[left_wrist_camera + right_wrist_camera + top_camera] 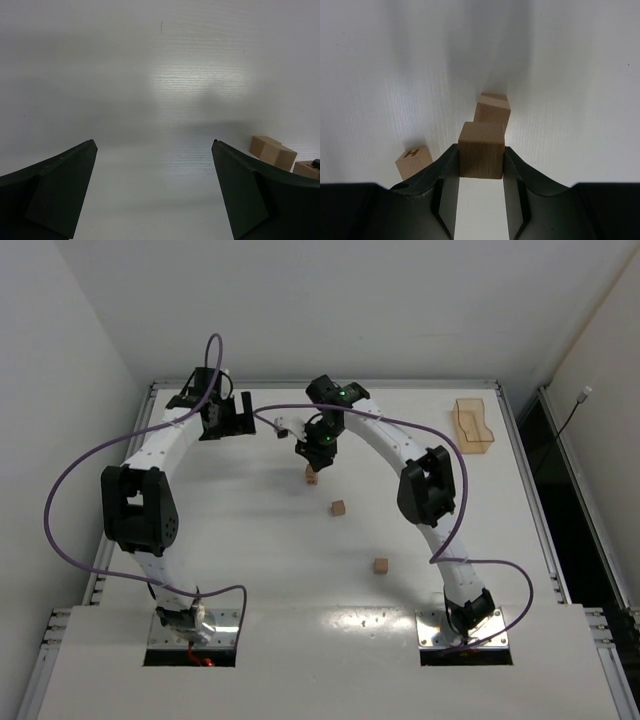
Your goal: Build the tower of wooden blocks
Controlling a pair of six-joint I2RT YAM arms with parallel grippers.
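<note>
My right gripper (480, 149) is shut on a tan wood block (480, 156) and holds it above the table. A small stack of blocks stands on the table just beyond and below it; it also shows in the top view (312, 476) under the right gripper (318, 452). A block marked H (413, 161) lies to the left. Two more loose blocks (339, 508) (381, 565) lie nearer the arm bases. The stacked tower is two blocks high. My left gripper (155, 145) is open and empty over bare table, at the back left in the top view (226, 422). A block (272, 152) shows to its right.
A translucent orange tray (474, 425) sits at the back right of the white table (230, 540). A purple cable (60, 530) loops off the left arm. The table's raised rim (510, 430) runs along the right side.
</note>
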